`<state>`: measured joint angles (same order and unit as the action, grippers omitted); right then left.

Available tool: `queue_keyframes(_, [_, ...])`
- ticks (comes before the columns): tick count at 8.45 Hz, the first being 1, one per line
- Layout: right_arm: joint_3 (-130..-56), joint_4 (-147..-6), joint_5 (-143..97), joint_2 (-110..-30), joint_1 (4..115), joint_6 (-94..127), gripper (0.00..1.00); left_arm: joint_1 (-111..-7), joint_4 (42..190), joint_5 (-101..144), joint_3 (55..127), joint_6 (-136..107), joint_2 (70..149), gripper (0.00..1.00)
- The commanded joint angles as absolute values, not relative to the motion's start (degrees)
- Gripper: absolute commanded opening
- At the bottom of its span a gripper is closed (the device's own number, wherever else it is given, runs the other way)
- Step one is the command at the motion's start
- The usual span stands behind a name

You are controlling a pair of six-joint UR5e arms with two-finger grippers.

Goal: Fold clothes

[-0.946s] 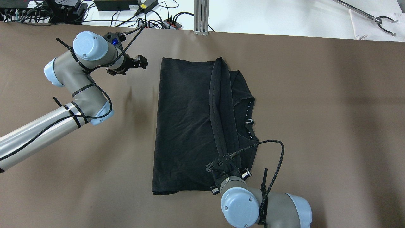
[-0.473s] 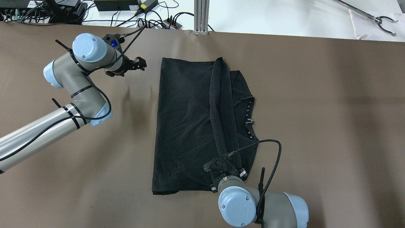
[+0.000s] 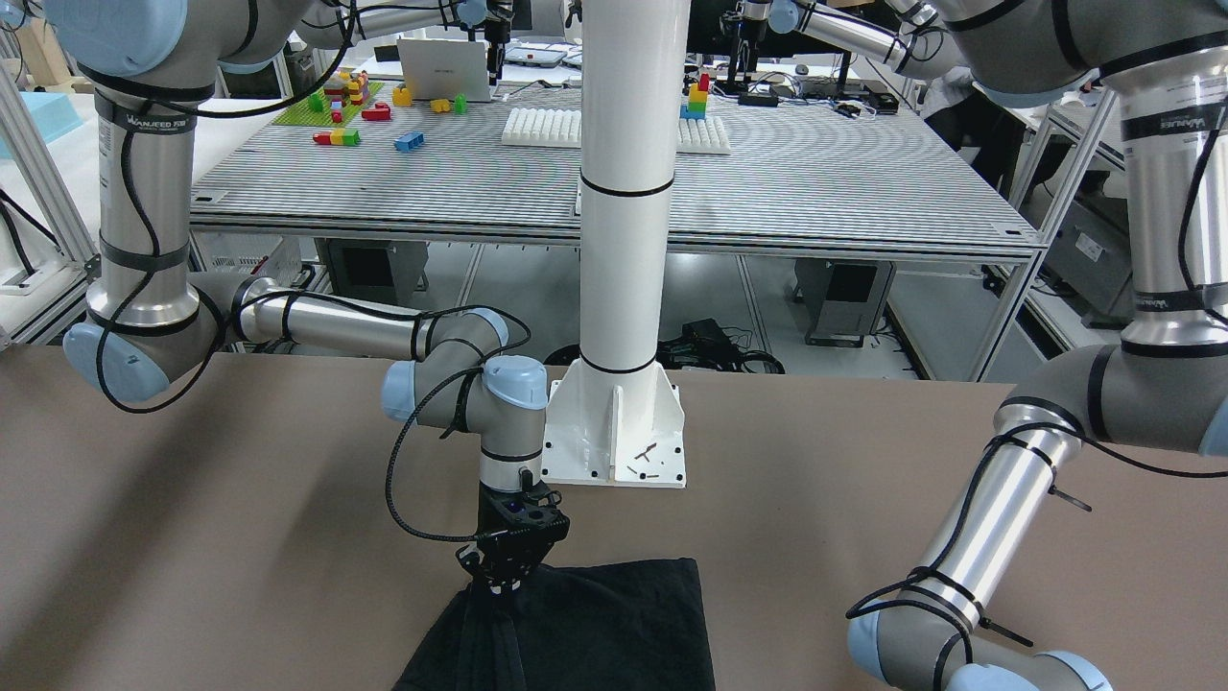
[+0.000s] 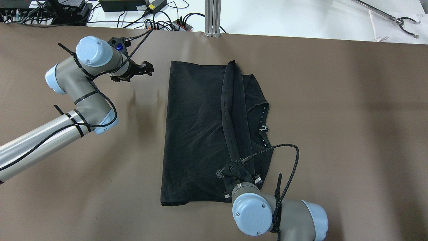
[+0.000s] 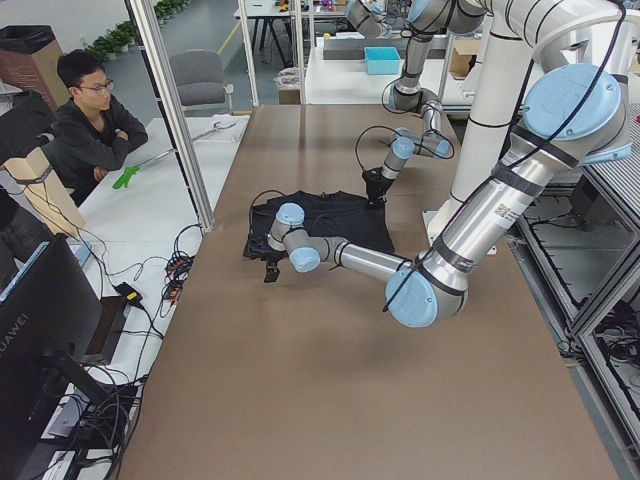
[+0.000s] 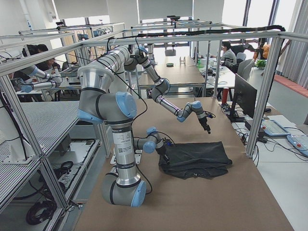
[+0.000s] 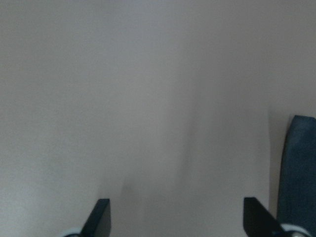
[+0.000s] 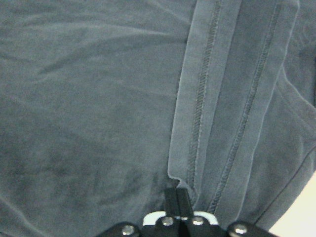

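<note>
Right around the middle of the table (image 4: pixel 334 117) sits the black shirt (image 4: pixel 194 134), folded into a tall rectangle with its long sides running from the robot's edge toward the far edge. A hemmed band (image 4: pixel 232 110) is doubled over on top and runs almost the whole length, a bit right of the shirt's centre. The neckline (image 4: pixel 262 124) with its little label peeks out on the side toward the table's right end.

The right gripper (image 8: pixel 177 196) is down on the robot-side end of that band, fingers pinched together on the hem. From the front camera the cloth looks tented up to the fingertips, though it's hard to be sure from that angle. The shirt's nearest edge lies just in front of the white pole's base plate (image 3: pixel 614 432).

The left gripper (image 4: pixel 148 68) is off the cloth, over bare table just beside the shirt's far left corner. Its wrist camera shows both fingers (image 7: pixel 98 217) spread wide with nothing between them, and the shirt's edge only clips the right side of that view.
</note>
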<state>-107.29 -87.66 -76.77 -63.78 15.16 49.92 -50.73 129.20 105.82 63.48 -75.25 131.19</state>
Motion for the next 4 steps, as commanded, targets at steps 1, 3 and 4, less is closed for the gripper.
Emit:
queue_keyframes(1, [-112.7, -88.5, -77.4, -69.0, 15.7, 49.0, 0.0, -50.7, 129.3, 105.7, 63.6, -75.5, 131.2, 0.95])
queue_keyframes(3, [-118.2, -88.6, -74.4, -75.0, 10.3, 60.9, 0.0, -50.7, 129.2, 104.6, 64.0, -76.5, 131.1, 0.94])
queue_keyframes(4, [-118.4, -88.6, -73.5, -76.8, 8.0, 65.4, 0.01, -50.7, 129.2, 104.1, 64.1, -76.6, 131.1, 0.94])
